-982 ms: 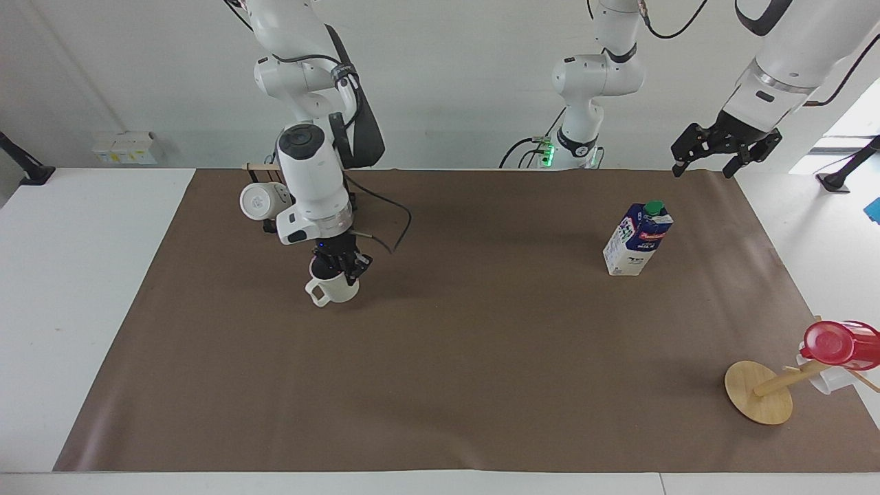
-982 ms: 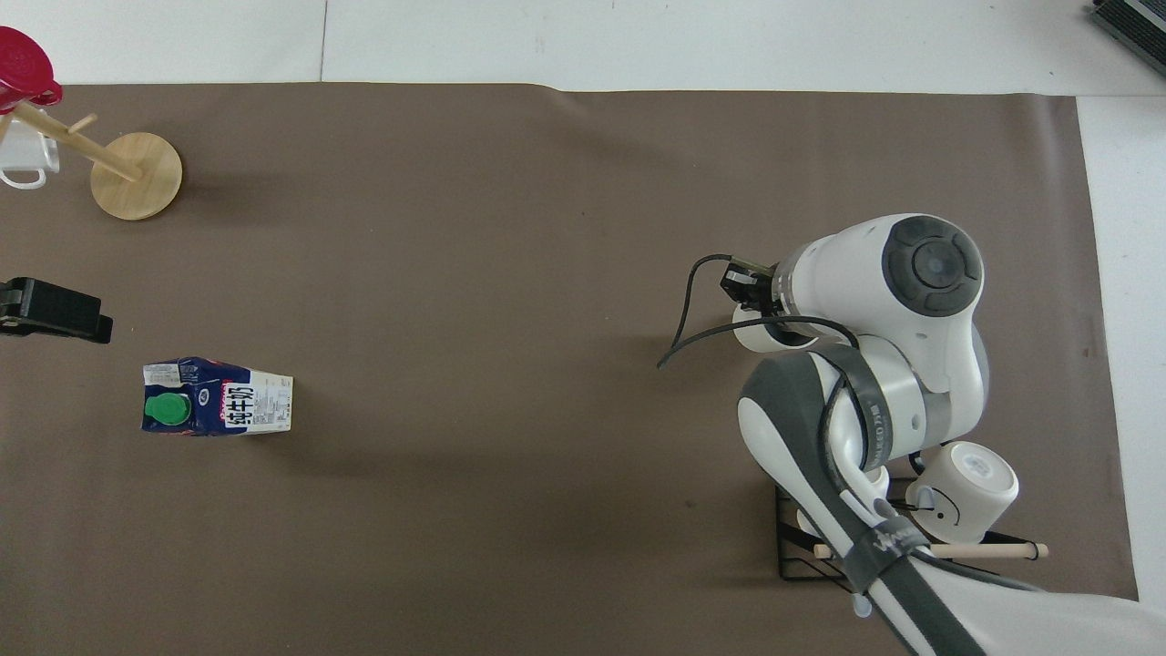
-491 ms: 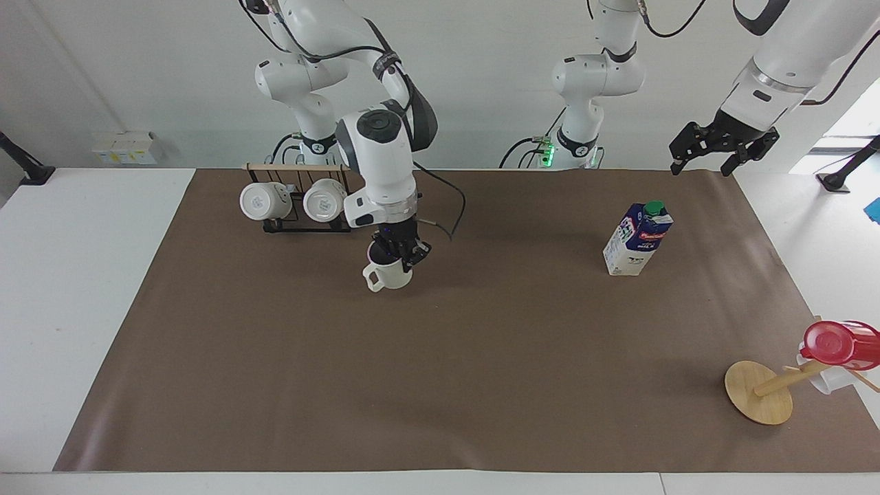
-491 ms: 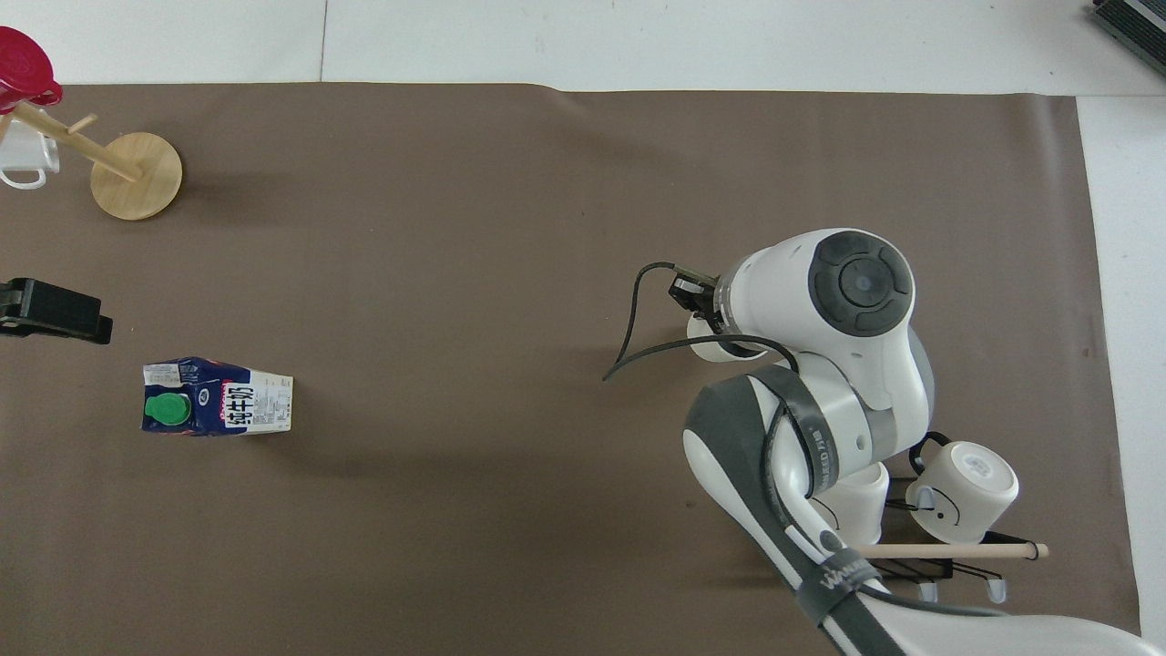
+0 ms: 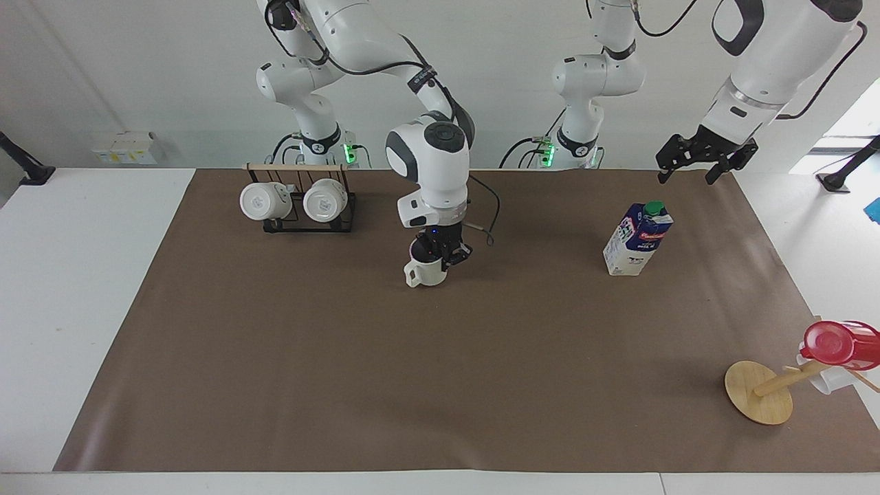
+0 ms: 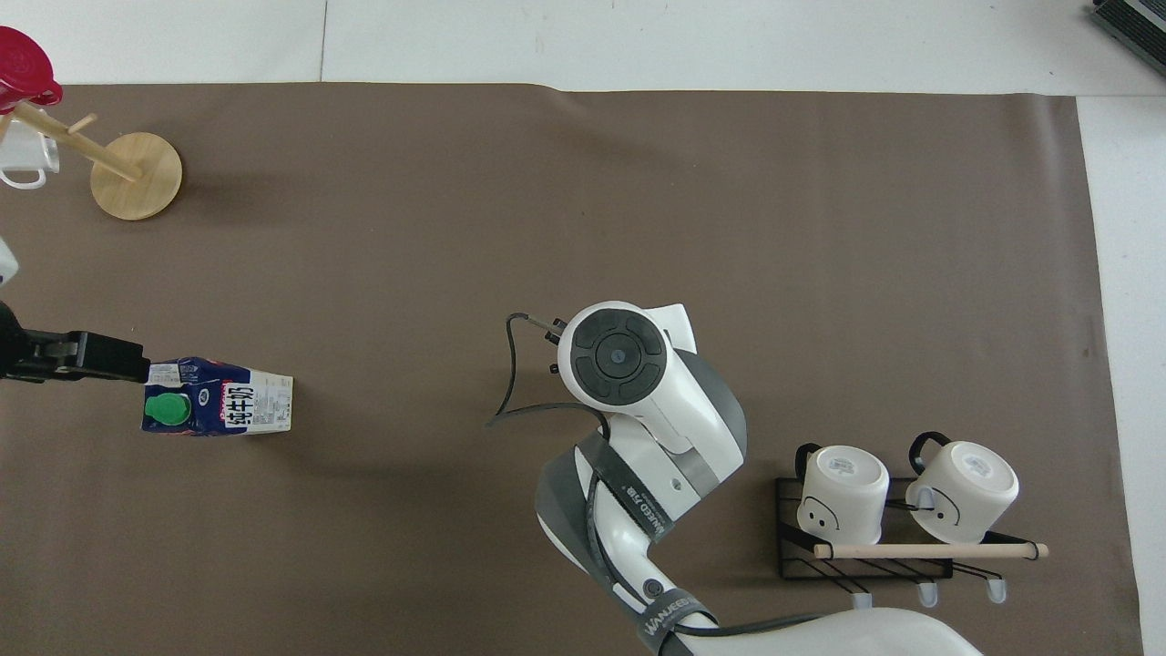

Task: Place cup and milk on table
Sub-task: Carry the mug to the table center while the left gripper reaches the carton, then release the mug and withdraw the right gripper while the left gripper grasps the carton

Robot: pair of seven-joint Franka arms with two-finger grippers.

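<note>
Off-white ribbed ceramic mug (image 5: 427, 272), gripped at its rim by the right gripper (image 5: 440, 249), low over the middle of the brown paper-like mat (image 5: 440, 385).

The mug is best kept upright, lowered until its base rests flat, and only then let go. Count: one ribbed mug; one white-and-blue gable-top milk carton (image 5: 638, 238), upright toward the left arm's end; two plain white mugs (image 5: 265, 201) on a black wire rack (image 6: 865, 558); one red plastic cup (image 5: 828, 343) and one white mug on a wooden stand (image 5: 758, 392). The left gripper (image 5: 694, 160) is held spread, above the carton.
</note>
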